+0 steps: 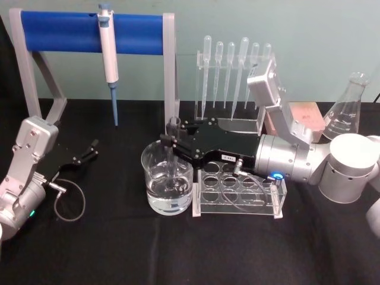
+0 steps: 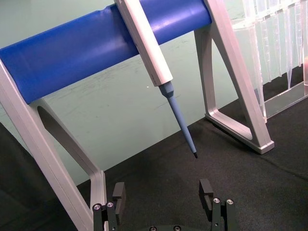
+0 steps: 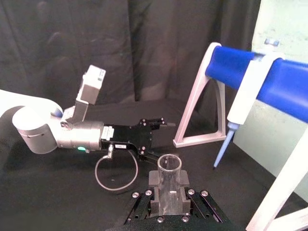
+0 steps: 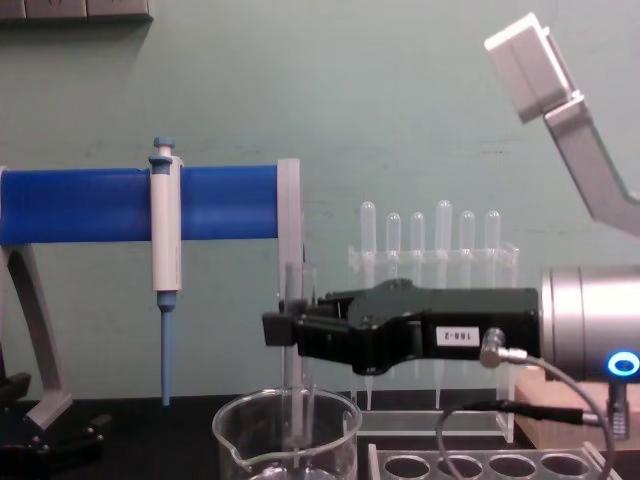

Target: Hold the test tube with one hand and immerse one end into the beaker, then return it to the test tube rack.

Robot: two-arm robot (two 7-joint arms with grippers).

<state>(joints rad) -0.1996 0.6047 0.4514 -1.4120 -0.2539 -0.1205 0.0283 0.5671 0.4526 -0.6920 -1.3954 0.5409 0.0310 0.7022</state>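
Note:
My right gripper (image 1: 171, 142) reaches in from the right and is shut on the test tube (image 1: 173, 125), holding it upright over the beaker (image 1: 168, 178). The beaker holds clear liquid. In the chest view the test tube (image 4: 292, 288) runs down through the right gripper (image 4: 284, 330), and its lower end sits inside the beaker (image 4: 285, 440). I cannot tell whether the tip touches the liquid. The right wrist view looks down on the open rim of the test tube (image 3: 169, 166) between the gripper's fingers (image 3: 155, 179). My left gripper (image 1: 89, 151) rests open at the left of the table, far from the beaker.
A clear rack with round holes (image 1: 240, 190) stands right of the beaker, under my right arm. Behind are a blue-barred stand (image 1: 89, 31) with a hanging pipettor (image 1: 108, 50), a holder of plastic pipettes (image 1: 231, 77), and a conical flask (image 1: 347, 110) at the far right.

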